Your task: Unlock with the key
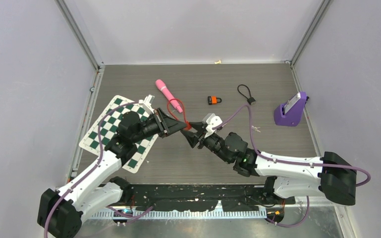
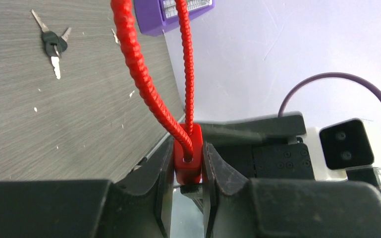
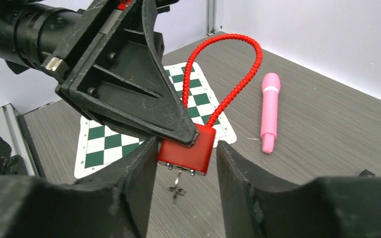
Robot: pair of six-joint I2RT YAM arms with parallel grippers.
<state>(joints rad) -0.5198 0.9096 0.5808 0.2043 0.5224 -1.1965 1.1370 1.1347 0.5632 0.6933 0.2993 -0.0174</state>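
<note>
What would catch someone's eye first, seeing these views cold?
The red cable padlock at mid-table, pinched in the left claw, with its cable looping away. The right claw faces it, fingers apart on either side of the lock's lower end, where a key sticks out. Next come the green checkered mat under the left arm and the pink pen farther back.

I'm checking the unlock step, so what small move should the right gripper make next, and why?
Probably close the right gripper on the lock's body. The left gripper clamps the red lock, and its lower end, where the key sticks out, is between the right gripper's open fingers.
</note>
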